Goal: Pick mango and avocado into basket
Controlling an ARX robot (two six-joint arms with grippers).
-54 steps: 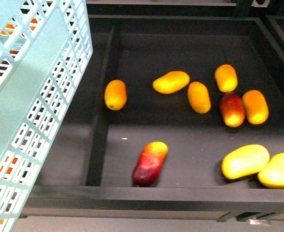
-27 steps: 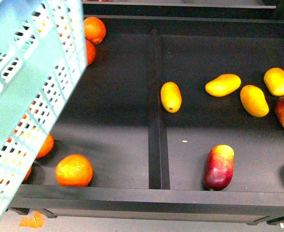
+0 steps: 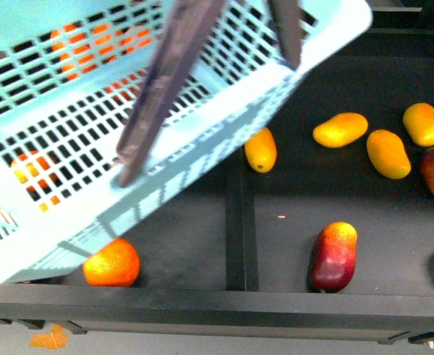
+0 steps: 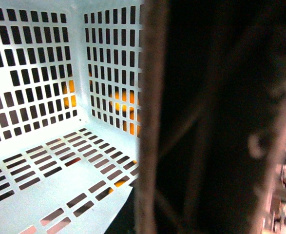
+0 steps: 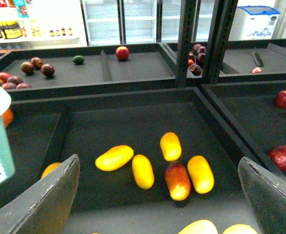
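Basket [image 3: 224, 111] swings across; right tool [image 5: 158, 161] gapes empty, left tool's state unclear. Mango [image 3: 333, 255] looks firm, slick: grip its middle.

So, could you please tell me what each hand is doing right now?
Left hand: cannot be told; its camera shows only the basket and a dark blur.
Right hand: open, holding nothing.

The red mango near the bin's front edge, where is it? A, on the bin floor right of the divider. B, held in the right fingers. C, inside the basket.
A: the red mango lies on the bin floor just right of the divider, outside the basket.
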